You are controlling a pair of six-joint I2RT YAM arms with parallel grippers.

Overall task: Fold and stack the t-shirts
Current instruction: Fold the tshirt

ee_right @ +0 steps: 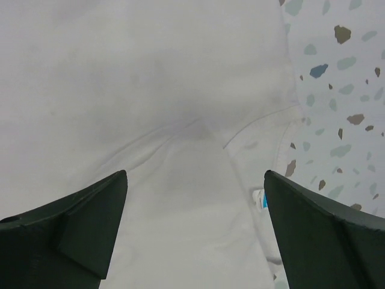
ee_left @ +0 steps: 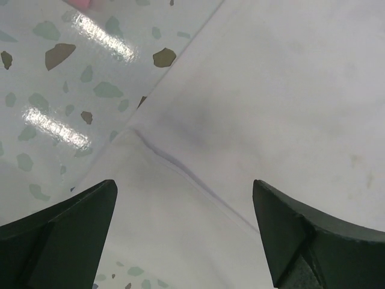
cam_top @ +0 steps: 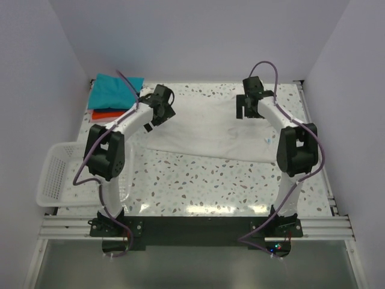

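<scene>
Progress appears partway: teal t-shirt (cam_top: 111, 89) sits folded on red-orange t-shirt (cam_top: 107, 114) at the counter's (cam_top: 198, 180) far-left corner, while white t-shirt (cam_top: 210, 129) lies spread mid-counter, folding unfinished and stacking left, beneath left gripper (ee_left: 185, 229) and right gripper (ee_right: 195, 229), both open and empty.

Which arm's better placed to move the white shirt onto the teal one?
Probably left: the left gripper hangs over the white shirt, beside the teal shirt; the right gripper is farther.
</scene>
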